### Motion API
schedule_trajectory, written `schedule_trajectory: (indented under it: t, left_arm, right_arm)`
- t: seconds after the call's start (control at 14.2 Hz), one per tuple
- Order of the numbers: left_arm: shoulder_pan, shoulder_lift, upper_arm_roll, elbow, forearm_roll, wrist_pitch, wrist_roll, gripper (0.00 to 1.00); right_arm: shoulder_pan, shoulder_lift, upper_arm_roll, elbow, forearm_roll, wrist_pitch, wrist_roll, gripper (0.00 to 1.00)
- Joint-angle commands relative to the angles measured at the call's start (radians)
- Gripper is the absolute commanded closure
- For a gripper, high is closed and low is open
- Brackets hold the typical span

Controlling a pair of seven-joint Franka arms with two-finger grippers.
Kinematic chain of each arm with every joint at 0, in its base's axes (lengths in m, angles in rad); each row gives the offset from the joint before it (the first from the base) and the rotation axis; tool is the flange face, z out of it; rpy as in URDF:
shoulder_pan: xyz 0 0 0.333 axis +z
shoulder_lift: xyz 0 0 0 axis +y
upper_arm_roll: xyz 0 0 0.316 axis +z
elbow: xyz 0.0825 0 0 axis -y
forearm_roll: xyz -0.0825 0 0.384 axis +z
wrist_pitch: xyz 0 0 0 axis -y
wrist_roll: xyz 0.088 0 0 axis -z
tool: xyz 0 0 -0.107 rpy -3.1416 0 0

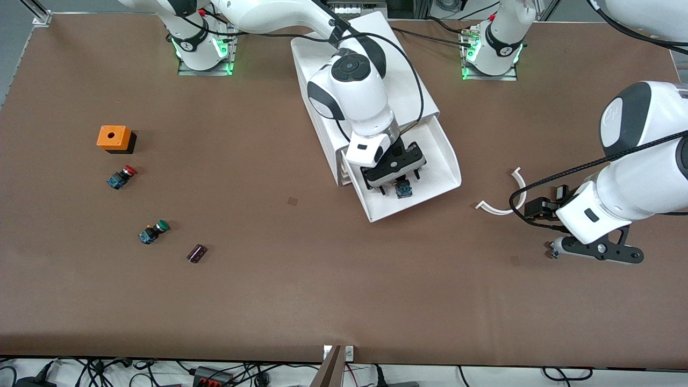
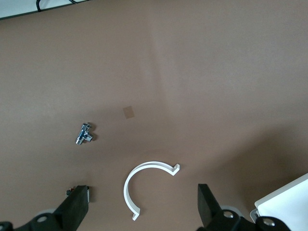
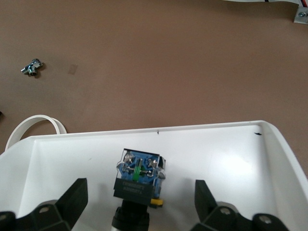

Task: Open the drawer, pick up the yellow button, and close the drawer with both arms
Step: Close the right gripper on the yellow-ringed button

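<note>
Front view: I've got the right gripper down inside the pulled-out top drawer of the white cabinet, right over the button. The button is the only thing I can see in that drawer. The right arm is far nearer to it. The left gripper waits high over the table toward its own end, near a white curved strip. A red-capped button, a green-capped one and an orange box sit on the table at the right arm's end.

Left wrist view: fingers spread wide, nothing between them; the strip and a small metal fitting lie on the table below.

Right wrist view: the button lies on its side on the drawer floor, midway between my open fingers, blue base pointing at the drawer's front wall, long axis crosswise to the closing line. Not gripped yet; I'd say squeeze next.
</note>
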Motion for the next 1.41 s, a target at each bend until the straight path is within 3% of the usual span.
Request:
schedule_trajectory:
  t: [0.0, 0.14, 0.63, 0.84, 1.34]
  left_arm:
    - [0.001, 0.009, -0.007, 0.025, 0.007, -0.004, -0.015, 0.0]
    - [0.001, 0.009, -0.007, 0.025, 0.007, -0.004, -0.015, 0.0]
    - [-0.001, 0.009, -0.009, 0.025, 0.007, -0.003, -0.015, 0.0]
    - [-0.001, 0.009, -0.009, 0.025, 0.007, -0.003, -0.016, 0.0]
    - [-0.004, 0.009, -0.009, 0.025, 0.006, -0.003, -0.016, 0.0]
  right_arm:
    - [0.014, 0.027, -0.011, 0.045, -0.009, 0.01, 0.012, 0.16]
    - [0.014, 0.029, -0.01, 0.045, -0.009, 0.012, 0.01, 0.36]
    - [0.014, 0.032, -0.01, 0.045, -0.011, 0.024, 0.001, 0.38]
    - [0.014, 0.032, -0.01, 0.045, -0.011, 0.024, 0.0, 0.66]
    - [0.014, 0.027, -0.008, 0.045, -0.009, 0.018, 0.0, 0.98]
